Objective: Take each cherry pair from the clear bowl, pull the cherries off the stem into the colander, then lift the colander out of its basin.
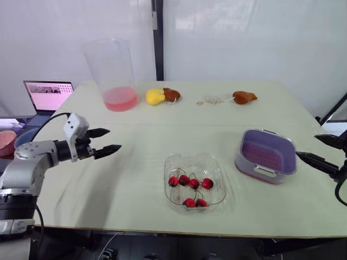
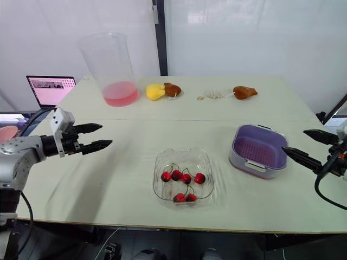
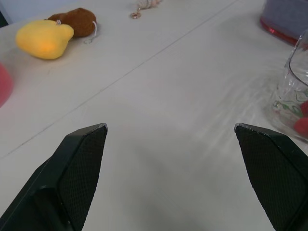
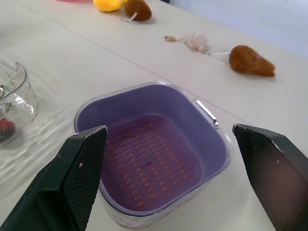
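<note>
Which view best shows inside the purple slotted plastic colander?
Right wrist view: the purple plastic colander is close, its slotted floor exposed. Eye views show it distant, obliquely; left wrist view catches one corner.

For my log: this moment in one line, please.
cherries in clear bowl | colander empty | left gripper open | right gripper open

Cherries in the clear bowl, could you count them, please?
6 cherries, in the clear bowl: four in a row mid-bowl, two together at its near edge; none apparently hidden.

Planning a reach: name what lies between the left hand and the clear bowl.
Just bare table between the left hand and the clear bowl, seen in the left eye view.
</note>
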{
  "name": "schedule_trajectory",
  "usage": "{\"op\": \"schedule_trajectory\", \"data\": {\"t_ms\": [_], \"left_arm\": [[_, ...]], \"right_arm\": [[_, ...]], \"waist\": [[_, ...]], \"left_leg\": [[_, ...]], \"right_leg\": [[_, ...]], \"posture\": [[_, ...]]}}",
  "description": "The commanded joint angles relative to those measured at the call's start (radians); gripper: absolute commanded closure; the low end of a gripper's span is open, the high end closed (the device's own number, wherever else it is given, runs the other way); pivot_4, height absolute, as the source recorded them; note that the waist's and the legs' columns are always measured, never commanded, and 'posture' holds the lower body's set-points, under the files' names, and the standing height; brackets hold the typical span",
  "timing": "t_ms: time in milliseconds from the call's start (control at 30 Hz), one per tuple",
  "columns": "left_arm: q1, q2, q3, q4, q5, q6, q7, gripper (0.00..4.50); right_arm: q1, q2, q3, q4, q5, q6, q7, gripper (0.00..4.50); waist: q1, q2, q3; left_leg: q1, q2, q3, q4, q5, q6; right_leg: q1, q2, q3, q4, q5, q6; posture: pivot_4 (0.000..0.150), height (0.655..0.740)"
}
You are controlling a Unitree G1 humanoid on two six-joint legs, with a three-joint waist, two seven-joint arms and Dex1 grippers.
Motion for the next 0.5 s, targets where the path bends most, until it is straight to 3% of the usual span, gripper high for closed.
{"op": "schedule_trajectory", "data": {"t_ms": [33,500], "left_arm": [[-0.027,0.006,0.006,0.016,0.004,-0.034,-0.015,0.05],[-0.082,-0.001,-0.003,0.065,0.003,-0.025,-0.041,0.05]], "right_arm": [[0.009,-0.003,-0.048,-0.017,0.002,-0.027,0.011,0.0],[0.042,0.015,-0.07,-0.081,0.017,-0.008,-0.014,0.0]], "waist": [[0.0,0.0,0.0],[0.0,0.0,0.0]], "left_leg": [[0.0,0.0,0.0,0.0,0.0,0.0],[0.0,0.0,0.0,0.0,0.0,0.0]], "right_leg": [[0.0,0.0,0.0,0.0,0.0,0.0],[0.0,0.0,0.0,0.0,0.0,0.0]], "posture": [[0.15,0.74],[0.15,0.74]]}}
